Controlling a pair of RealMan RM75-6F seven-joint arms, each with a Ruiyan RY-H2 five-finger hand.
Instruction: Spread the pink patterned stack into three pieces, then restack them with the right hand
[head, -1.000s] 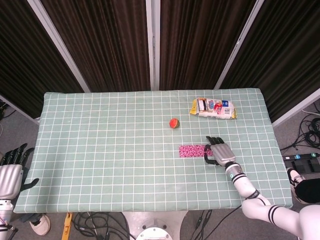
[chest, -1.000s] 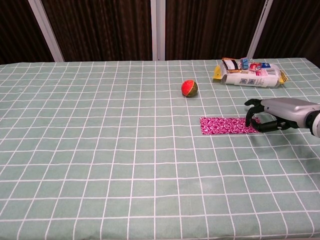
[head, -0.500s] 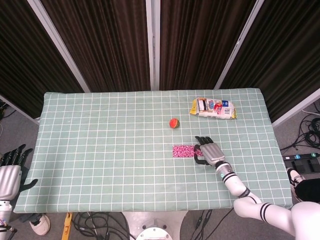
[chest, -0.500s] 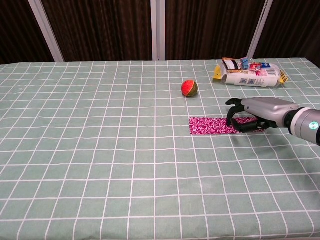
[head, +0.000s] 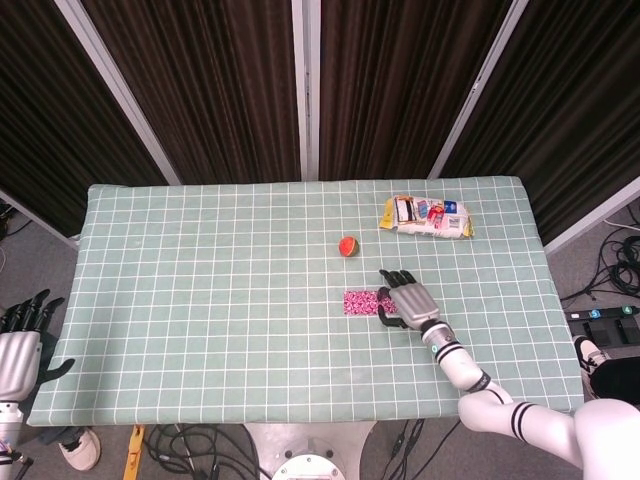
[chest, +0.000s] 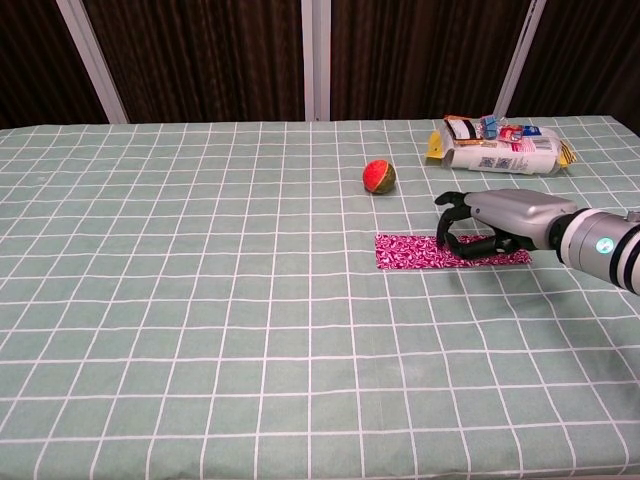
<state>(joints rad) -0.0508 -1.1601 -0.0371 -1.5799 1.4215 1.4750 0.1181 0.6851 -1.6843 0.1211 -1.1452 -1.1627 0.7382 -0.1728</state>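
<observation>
The pink patterned stack (head: 358, 301) lies flat on the green checked tablecloth, right of the middle. In the chest view it shows as a long strip (chest: 405, 252), its right end reaching out past the fingertips as if the pieces are fanned out. My right hand (head: 405, 298) rests over its middle, fingertips (chest: 447, 232) curved down and pressing on the pink surface without gripping it. My left hand (head: 18, 350) hangs off the table's left front corner, fingers apart, holding nothing.
A red and green ball (chest: 379, 176) sits just behind the strip's left end. A snack bag (chest: 500, 145) lies at the back right. The tablecloth (head: 200, 290) stretches wide to the left of the strip.
My right hand has slid left across the table with its fingertips on the pink stack. The strip's left end has moved left, and pink now shows to the right of the fingertips.
</observation>
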